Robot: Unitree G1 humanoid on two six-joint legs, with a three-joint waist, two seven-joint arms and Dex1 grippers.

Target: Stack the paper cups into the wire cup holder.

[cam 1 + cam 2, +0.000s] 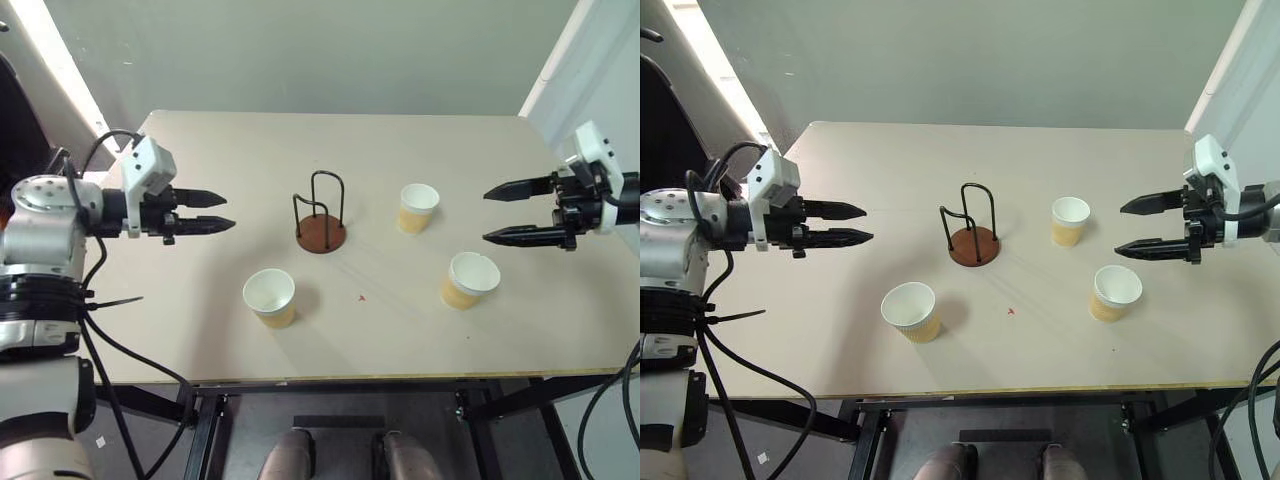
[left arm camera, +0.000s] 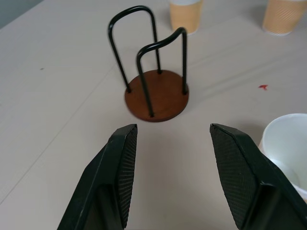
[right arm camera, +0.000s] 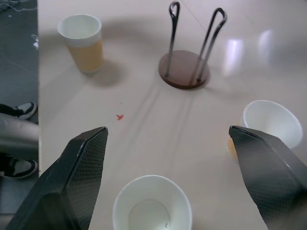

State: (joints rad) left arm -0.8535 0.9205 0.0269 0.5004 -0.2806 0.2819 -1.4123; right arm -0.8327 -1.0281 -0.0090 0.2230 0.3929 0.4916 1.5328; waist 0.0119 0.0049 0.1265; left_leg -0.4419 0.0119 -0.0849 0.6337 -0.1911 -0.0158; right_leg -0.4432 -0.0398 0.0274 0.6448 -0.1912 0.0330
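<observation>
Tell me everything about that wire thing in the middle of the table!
The cup holder has a round reddish-brown base, wood by its look, with two black wire arches standing upright on it, one taller than the other. It sits flat near the middle of the table, empty. No cup is in it or against it, and neither gripper touches it.

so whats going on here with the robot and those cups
Nothing is being handled yet. The left gripper and right gripper both hover open above the sides of the table, holding nothing. Three paper cups stand upright and apart around the empty wire cup holder in the middle.
</observation>
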